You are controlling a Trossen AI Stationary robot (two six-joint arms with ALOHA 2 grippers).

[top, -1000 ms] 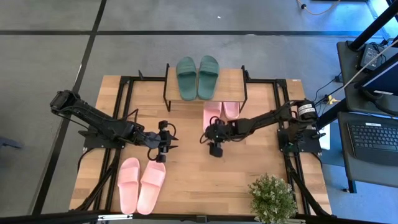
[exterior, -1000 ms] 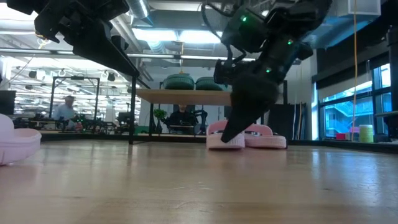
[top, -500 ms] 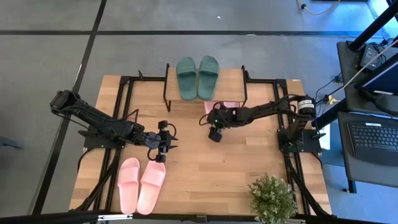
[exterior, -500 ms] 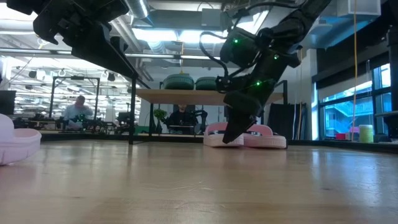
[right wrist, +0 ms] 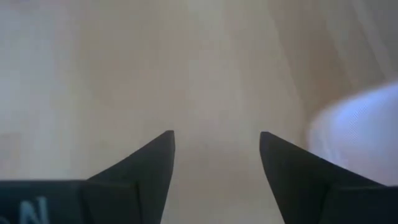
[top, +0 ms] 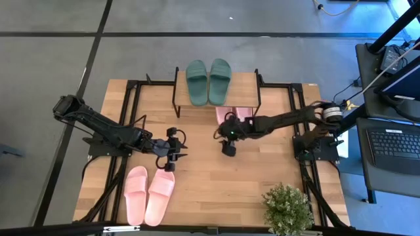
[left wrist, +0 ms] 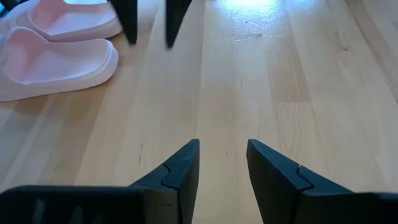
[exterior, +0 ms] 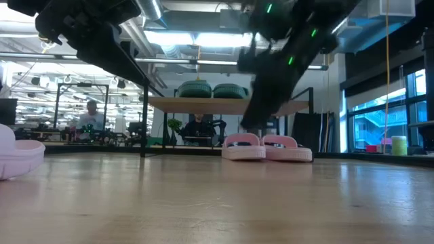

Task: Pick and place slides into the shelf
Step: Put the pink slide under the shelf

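Desk: frame centre.
Shelf: upper centre; green slides on top, pink pair beneath.
Loose pink slides: lower left, likely next pick.
Left gripper: fingers parted, empty.
Right gripper: open, empty.

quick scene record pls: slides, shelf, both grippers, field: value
green slides: pair on top of the shelf
pink pair: on table under the shelf
other pink pair: on table, near left front
left gripper: open, empty, above table by that pair
right gripper: open, empty, in front of the shelf
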